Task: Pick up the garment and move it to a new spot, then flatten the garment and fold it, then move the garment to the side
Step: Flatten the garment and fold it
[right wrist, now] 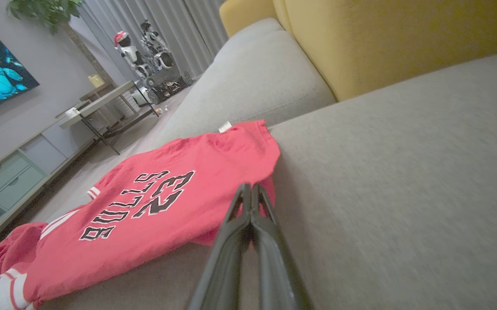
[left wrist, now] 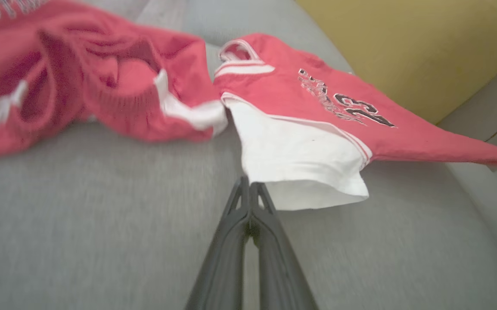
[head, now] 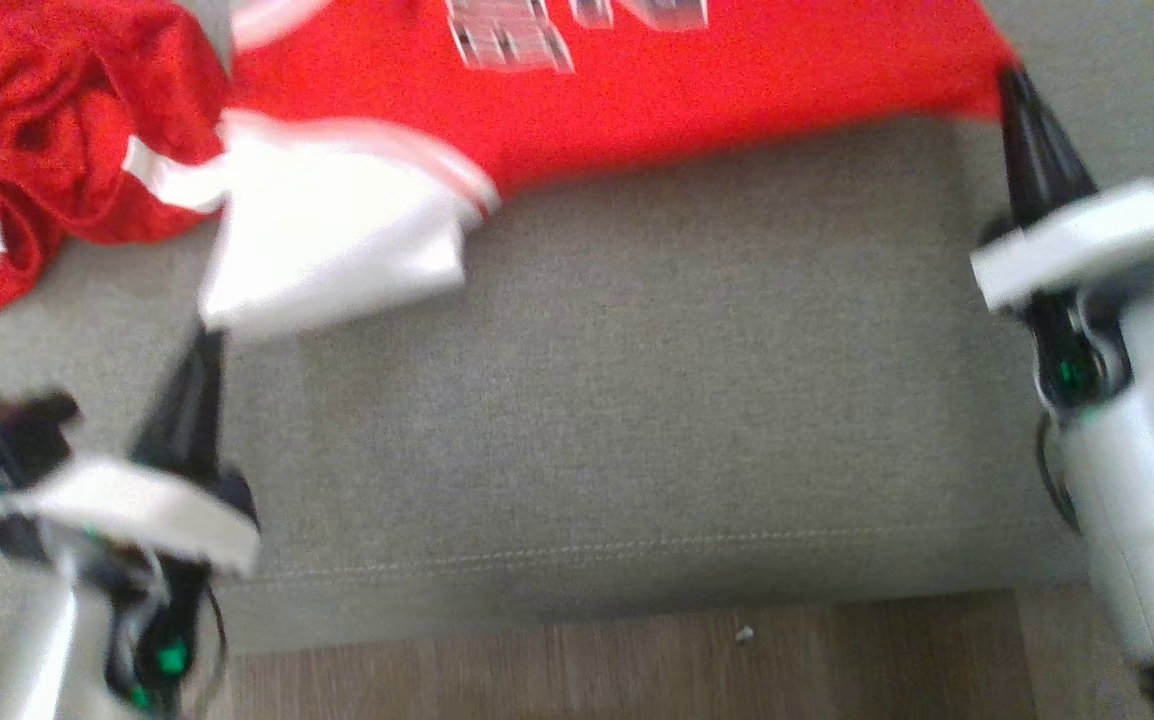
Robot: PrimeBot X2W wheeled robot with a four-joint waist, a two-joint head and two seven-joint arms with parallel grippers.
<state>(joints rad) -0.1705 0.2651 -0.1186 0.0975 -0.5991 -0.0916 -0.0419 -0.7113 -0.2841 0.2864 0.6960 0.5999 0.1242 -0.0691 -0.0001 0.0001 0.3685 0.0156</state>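
Grey sofa seat (head: pixel 687 400) lies bare nearest the robot. Beyond it, the left tool (head: pixel 205 338) is pinched closed on the white sleeve (head: pixel 337 250), and the right tool (head: pixel 1012 80) is closed on a corner of the red garment (head: pixel 737 90), which stretches between them. To flatten it well, hold both tools level, draw the cloth evenly taut, and avoid the crumpled red heap (head: pixel 57 150) at far left.

The red garment (right wrist: pixel 153 215) carries black, white-edged lettering reading "BULLS" with the number "23" beside it
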